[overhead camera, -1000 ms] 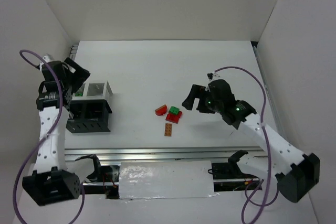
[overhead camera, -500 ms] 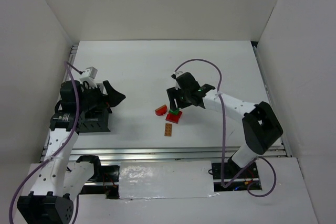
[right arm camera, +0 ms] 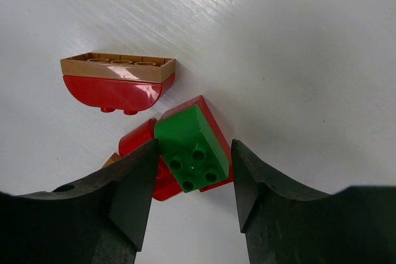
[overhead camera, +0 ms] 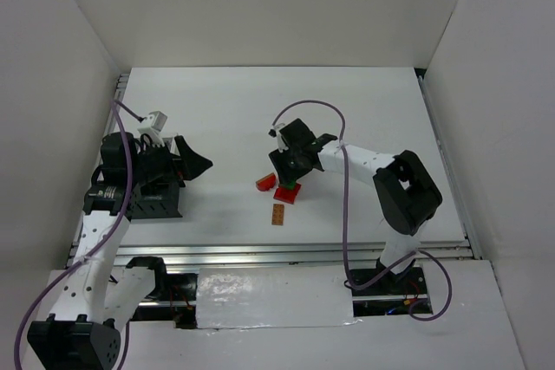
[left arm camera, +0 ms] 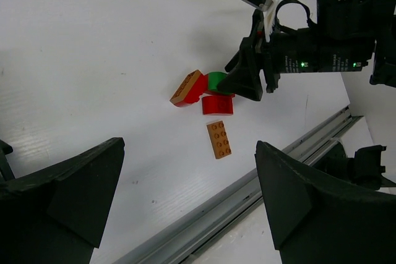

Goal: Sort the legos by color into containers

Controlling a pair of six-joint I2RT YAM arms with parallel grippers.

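Observation:
The legos lie mid-table in a small pile. A green brick (right arm camera: 192, 146) rests on a red one (right arm camera: 213, 122), between the fingers of my right gripper (right arm camera: 193, 180); the left pad (right arm camera: 133, 196) touches it and the right pad (right arm camera: 263, 199) is against the red edge. Next to them lie a tan-topped red brick (right arm camera: 117, 81) and an orange-brown brick (left arm camera: 218, 140). In the top view my right gripper (overhead camera: 290, 176) covers the green brick. My left gripper (overhead camera: 198, 165) hangs open and empty just right of the black containers (overhead camera: 154, 204).
The left arm hides most of the container cluster. A metal rail (overhead camera: 260, 253) runs along the table's near edge. White walls enclose the table on three sides. The right arm's purple cable (overhead camera: 347, 214) loops above the table.
My right gripper moved left over the pile and its jaws narrowed around the green brick. My left gripper swung from the bins toward the table's middle, then held almost still.

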